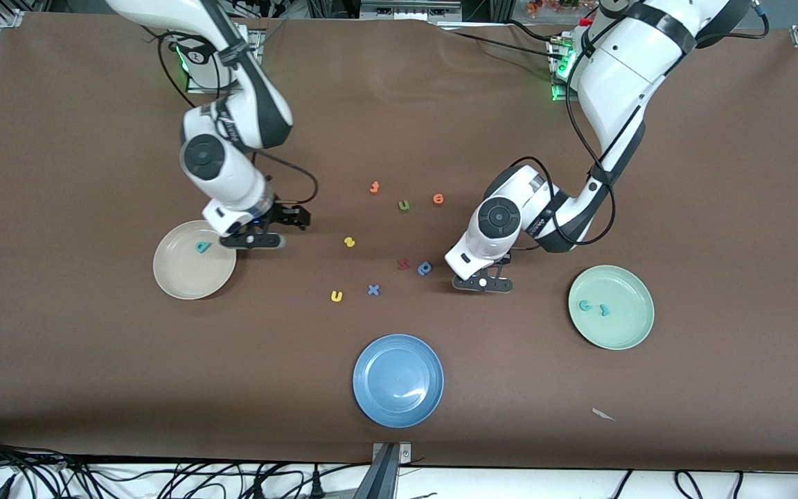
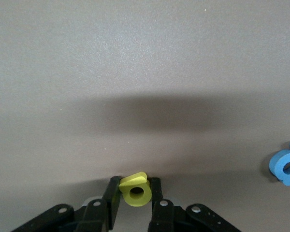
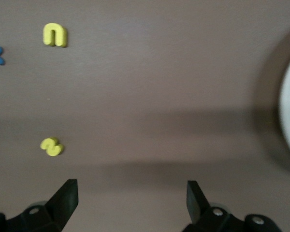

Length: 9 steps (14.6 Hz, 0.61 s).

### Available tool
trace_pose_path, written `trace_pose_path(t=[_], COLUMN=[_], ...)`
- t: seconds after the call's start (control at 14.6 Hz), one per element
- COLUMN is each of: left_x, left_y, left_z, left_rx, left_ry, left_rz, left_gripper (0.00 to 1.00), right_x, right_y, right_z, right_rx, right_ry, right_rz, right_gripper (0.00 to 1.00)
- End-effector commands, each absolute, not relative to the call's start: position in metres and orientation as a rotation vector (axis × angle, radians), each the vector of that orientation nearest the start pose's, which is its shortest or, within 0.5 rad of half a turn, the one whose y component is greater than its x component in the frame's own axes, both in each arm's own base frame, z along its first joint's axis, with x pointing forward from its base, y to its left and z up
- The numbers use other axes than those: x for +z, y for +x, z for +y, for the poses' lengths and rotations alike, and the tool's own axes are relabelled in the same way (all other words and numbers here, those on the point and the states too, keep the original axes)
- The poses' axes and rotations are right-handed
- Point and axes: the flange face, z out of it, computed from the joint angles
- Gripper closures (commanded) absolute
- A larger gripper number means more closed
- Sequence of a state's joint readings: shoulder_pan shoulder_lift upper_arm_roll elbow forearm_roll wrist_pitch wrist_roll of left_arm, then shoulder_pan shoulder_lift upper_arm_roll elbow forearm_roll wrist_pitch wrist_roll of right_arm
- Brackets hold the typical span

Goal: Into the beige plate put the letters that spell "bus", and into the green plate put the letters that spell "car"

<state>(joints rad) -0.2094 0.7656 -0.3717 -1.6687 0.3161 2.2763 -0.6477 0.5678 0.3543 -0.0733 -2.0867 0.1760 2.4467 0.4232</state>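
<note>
Left gripper [image 2: 135, 193] noted low over surface [image 1: 94, 388] beside blue looped letter [image 2: 285, 166]; fingers [image 2: 113, 195] closed on yellow "a" [image 2: 137, 191]. Right gripper [image 3: 130, 198] beside beige plate [image 1: 174, 281], fingers wide apart, empty. Teal "b" [image 1: 201, 246] found in beige plate; 2 teal letters [image 1: 593, 307] in green plate [image 1: 631, 329]. Yellow "s" [image 1: 349, 242], yellow "u" [image 1: 336, 296] left loose. Risk judged: shallow pinch, "a" slipped in transit. Brown cloth, cables at edge.

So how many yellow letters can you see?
3. A yellow "s" and a yellow "u" lie on the table between the beige plate and the blue plate. The left hand pinches a yellow "a". Others may be hidden.
</note>
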Motion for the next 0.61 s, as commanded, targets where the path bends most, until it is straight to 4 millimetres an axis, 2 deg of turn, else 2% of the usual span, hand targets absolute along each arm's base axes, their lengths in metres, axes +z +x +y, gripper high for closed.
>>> trace_pose_path(t=[0.0,0.07,0.2,0.41,0.55], left_x=[0.18,0.194,0.213,0.24,0.247], left_y=[0.576,0.581,0.596,0.615,0.628], left_z=[-0.329,-0.322,-0.29,-0.236,-0.196], left_rx=[0.123,0.122,0.144,0.195,0.21], left_ry=[-3.068,-3.053,-3.026,-2.986,-2.985], left_rz=[0.098,0.092,0.109,0.247,0.301], left_gripper=[1.0,0.99,0.98,0.98,0.97], right_x=[0.241,0.234,0.222,0.21,0.209], right_y=[0.517,0.512,0.506,0.513,0.518], right_z=[0.325,0.341,0.366,0.378,0.383], right_rx=[0.025,0.016,-0.023,-0.053,-0.064], right_ry=[-3.08,-3.095,-3.13,-3.153,-3.15], right_rz=[0.087,0.066,0.053,0.06,0.059], right_gripper=[0.01,0.01,0.01,0.01,0.01])
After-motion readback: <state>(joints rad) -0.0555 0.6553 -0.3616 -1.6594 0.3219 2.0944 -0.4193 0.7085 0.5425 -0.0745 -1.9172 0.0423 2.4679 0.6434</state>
